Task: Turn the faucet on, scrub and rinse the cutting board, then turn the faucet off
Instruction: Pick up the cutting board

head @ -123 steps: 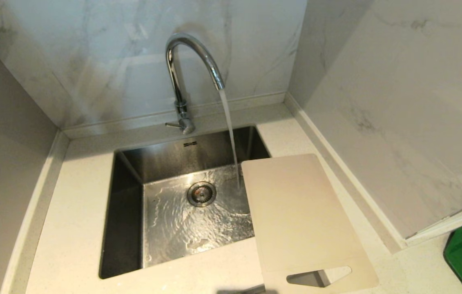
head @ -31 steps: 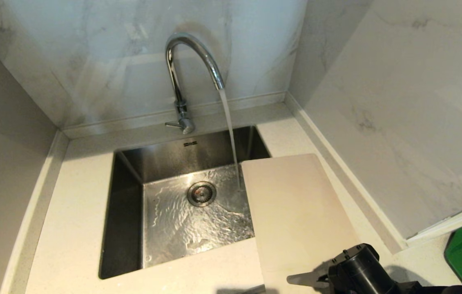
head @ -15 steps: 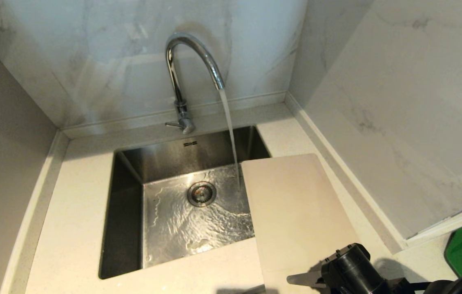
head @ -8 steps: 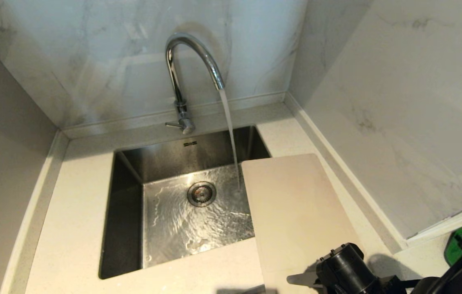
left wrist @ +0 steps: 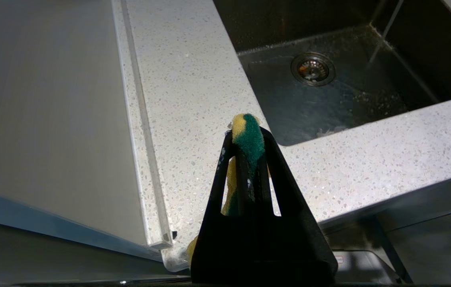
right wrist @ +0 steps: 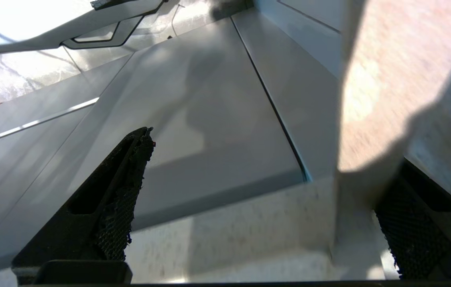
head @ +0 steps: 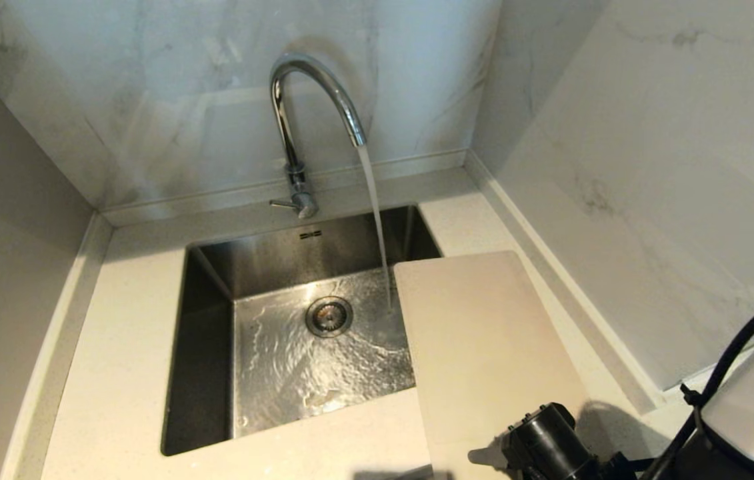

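Head view: the faucet (head: 310,113) stands at upper centre, behind the sink (head: 207,373), with its thin lever pointing toward the left of the frame. A stream of water (head: 377,227) falls from the spout to the sink floor, landing right of the drain (head: 329,316) and just beside the left edge of the cutting board (head: 483,347). The cutting board lies flat at centre right, its left part overhanging the sink and the rest resting on the speckled tabletop (head: 117,347). At lower right, a black part of the right arm (head: 547,447) sits over the board's near end.

Left wrist view: the left tool (left wrist: 248,137), at the centre of the frame, is closed on a green-and-yellow sponge (left wrist: 246,133), above the tabletop's near edge, with the sink and drain in the upper right of the frame.

Right wrist view: the right tool (right wrist: 265,191) is wide open and holds nothing; its two black fingers (right wrist: 117,199) stand at the lower left and lower right of the frame. Between them lies blurred speckled tabletop, with grey panels behind. Whether it touches the board cannot be told.
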Motion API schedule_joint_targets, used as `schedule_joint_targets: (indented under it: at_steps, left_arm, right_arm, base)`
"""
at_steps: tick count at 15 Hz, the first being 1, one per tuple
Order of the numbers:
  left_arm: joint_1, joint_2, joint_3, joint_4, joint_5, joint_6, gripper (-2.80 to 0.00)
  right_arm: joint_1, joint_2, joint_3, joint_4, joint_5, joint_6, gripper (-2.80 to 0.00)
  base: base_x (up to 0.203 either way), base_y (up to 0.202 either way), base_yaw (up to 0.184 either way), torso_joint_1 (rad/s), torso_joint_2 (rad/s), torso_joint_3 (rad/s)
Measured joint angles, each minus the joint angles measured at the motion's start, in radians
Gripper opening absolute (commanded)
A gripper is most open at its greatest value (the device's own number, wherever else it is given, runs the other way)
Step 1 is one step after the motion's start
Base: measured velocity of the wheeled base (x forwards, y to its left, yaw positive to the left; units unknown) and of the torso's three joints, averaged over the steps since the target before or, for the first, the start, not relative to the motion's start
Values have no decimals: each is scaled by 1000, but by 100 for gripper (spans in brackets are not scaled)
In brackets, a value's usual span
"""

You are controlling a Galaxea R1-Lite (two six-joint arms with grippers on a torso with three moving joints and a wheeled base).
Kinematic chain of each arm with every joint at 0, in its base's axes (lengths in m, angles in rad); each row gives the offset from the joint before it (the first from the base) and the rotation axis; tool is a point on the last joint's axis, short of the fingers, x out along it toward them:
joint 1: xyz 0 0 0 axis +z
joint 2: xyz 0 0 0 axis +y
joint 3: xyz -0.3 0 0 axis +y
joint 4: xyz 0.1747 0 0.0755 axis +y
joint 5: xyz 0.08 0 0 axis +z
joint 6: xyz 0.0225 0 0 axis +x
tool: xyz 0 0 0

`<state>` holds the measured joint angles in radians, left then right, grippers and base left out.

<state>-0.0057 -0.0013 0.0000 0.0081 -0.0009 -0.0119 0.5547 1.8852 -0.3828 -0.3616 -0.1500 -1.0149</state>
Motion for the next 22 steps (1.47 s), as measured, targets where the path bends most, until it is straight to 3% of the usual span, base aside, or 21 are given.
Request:
schedule_joint_targets:
  at_steps: [9, 22]
  left_arm:
    - [0, 0, 0, 0, 0, 0, -280]
    - [0, 0, 0, -1, 0, 0, -280]
  right_arm:
    - [0, 112, 16, -73, -23, -5, 0]
    - [1, 162, 10, -77, -57, -14, 0]
  base:
    - [0, 0, 0, 0, 0, 0]
    - [0, 0, 0, 0, 0, 0]
